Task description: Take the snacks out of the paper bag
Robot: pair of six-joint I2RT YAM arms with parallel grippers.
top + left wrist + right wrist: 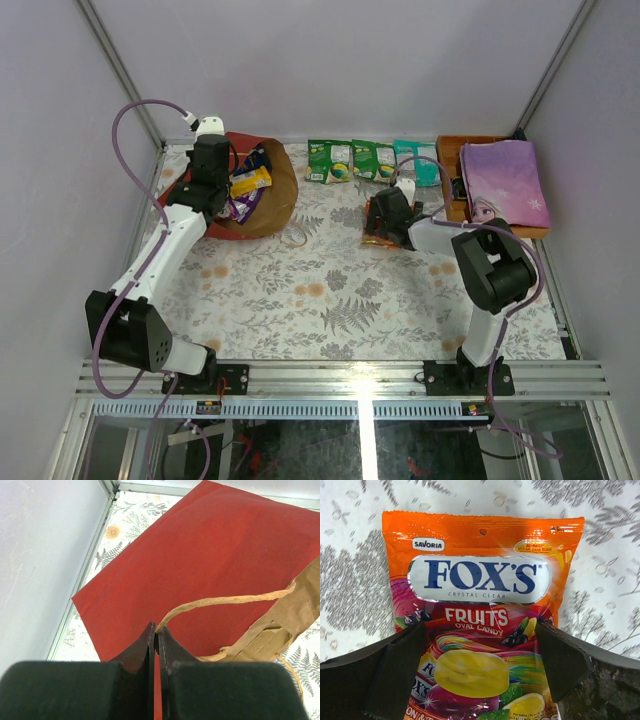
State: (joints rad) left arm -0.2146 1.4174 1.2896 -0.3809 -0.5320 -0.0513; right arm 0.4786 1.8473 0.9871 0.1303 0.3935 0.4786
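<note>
The paper bag (275,200) lies on its side at the back left, red outside (200,555), brown inside. My left gripper (156,630) is shut on its twisted paper handle (225,601), above the bag (205,188). Yellow (250,182), purple (240,208) and blue (258,158) snacks show in the bag's mouth. An orange Fox's candy packet (480,580) lies flat on the table (378,236). My right gripper (480,630) hovers open just over it (388,212), a finger above each side. Two green packets (330,160) (372,160) and a teal one (415,162) lie along the back.
A wooden tray (452,150) at the back right holds a purple princess book (505,180). White walls and metal rails (82,580) bound the floral table close to the left of the bag.
</note>
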